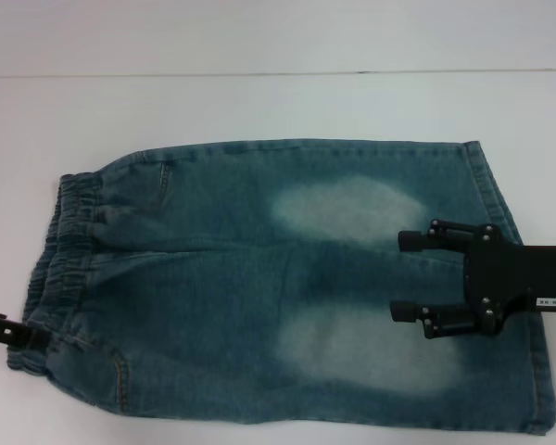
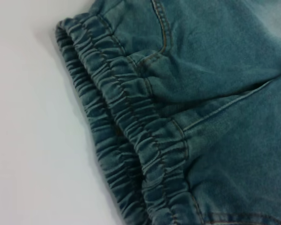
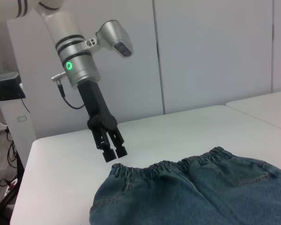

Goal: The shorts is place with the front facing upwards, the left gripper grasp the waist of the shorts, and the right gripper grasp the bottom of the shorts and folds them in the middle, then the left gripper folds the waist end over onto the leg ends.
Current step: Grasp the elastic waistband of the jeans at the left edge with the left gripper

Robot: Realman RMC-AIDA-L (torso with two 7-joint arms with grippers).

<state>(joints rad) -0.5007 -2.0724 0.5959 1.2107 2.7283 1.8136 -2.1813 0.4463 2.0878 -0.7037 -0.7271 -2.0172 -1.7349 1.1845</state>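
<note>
Shorts [image 1: 287, 287] flat on table [image 1: 259, 102], front up, unfolded; no fold done. Right gripper [image 1: 406, 275] hangs over legs, jaws spread, empty; leg hems [image 1: 524, 278] behind jaws, not between. Left gripper [image 3: 114, 153] just above waistband [image 2: 126, 122] corner, jaws spread, pinching nothing. Left: both grasps, mid fold, waist-over-hems fold.
</note>
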